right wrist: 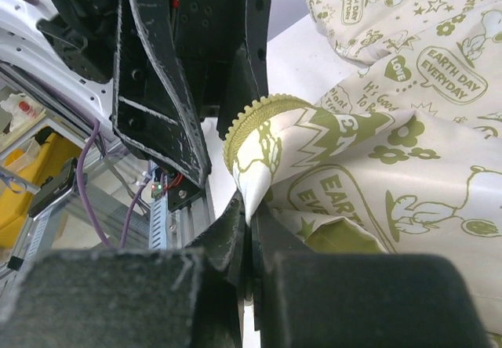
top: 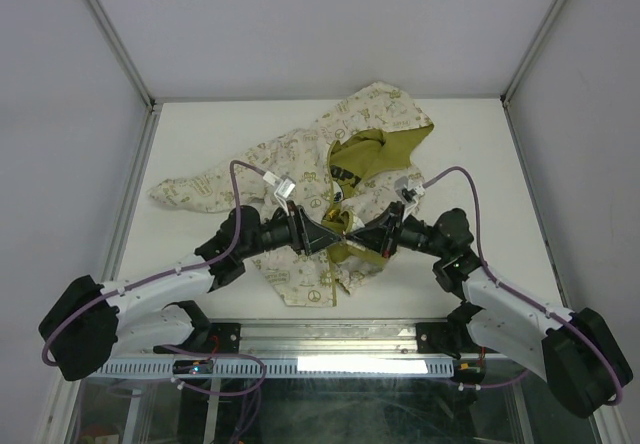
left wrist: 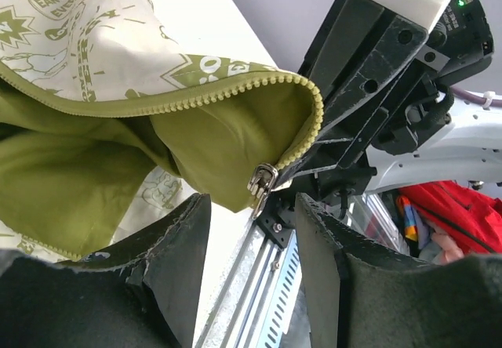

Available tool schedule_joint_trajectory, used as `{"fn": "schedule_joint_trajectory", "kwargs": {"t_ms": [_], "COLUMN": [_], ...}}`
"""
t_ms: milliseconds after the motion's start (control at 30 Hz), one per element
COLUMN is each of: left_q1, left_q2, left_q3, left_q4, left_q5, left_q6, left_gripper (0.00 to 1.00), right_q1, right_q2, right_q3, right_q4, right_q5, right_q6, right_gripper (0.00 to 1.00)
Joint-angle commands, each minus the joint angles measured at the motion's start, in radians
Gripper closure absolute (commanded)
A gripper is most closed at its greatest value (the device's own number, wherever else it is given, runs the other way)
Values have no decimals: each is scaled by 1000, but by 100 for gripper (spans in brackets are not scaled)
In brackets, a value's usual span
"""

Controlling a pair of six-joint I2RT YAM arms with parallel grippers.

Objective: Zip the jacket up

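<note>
- The zipper pull [left wrist: 261,182] is seen just ahead of the left hand [left wrist: 249,215], whose fingers are held apart.
- The edge of the jacket [right wrist: 392,144] is clamped in the right hand [right wrist: 249,219].

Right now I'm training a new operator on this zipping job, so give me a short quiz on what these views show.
1. True or false: the jacket is zipped shut all the way up.
2. Which gripper is clamped on the jacket's front edge? A) left B) right C) both
3. What small metal part hangs just ahead of the open left gripper in the left wrist view?
Key: 1 false, the front lies open and shows the green lining. 2 B, the right gripper pinches the fabric. 3 the zipper pull.
</note>
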Motion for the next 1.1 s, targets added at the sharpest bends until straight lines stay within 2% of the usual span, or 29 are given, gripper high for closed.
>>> {"fn": "schedule_joint_trajectory", "kwargs": {"t_ms": [0, 267, 467, 733, 1000, 1067], "left_q1": [-15, -36, -39, -42, -46, -46], "left_q2": [38, 101, 105, 110, 94, 87], "left_q3": [12, 26, 21, 10, -42, -57], "left_q4": [143, 204, 224, 222, 158, 139], "left_q5": [23, 45, 52, 66, 52, 48], "left_q6": [-50, -72, -80, -92, -108, -115], "left_gripper": [53, 60, 70, 100, 100, 96], "right_q1": [-2, -3, -3, -5, -23, -30], "right_q2": [-3, -2, 0, -14, -42, -43], "right_q3": [-1, -14, -13, -13, -10, -12], "right_q4": [131, 157, 158, 150, 168, 167], "right_q5": [30, 40, 43, 67, 87, 88], "right_q6": [44, 59, 59, 63, 90, 90], "right_gripper": [100, 100, 100, 100, 100, 100]}}
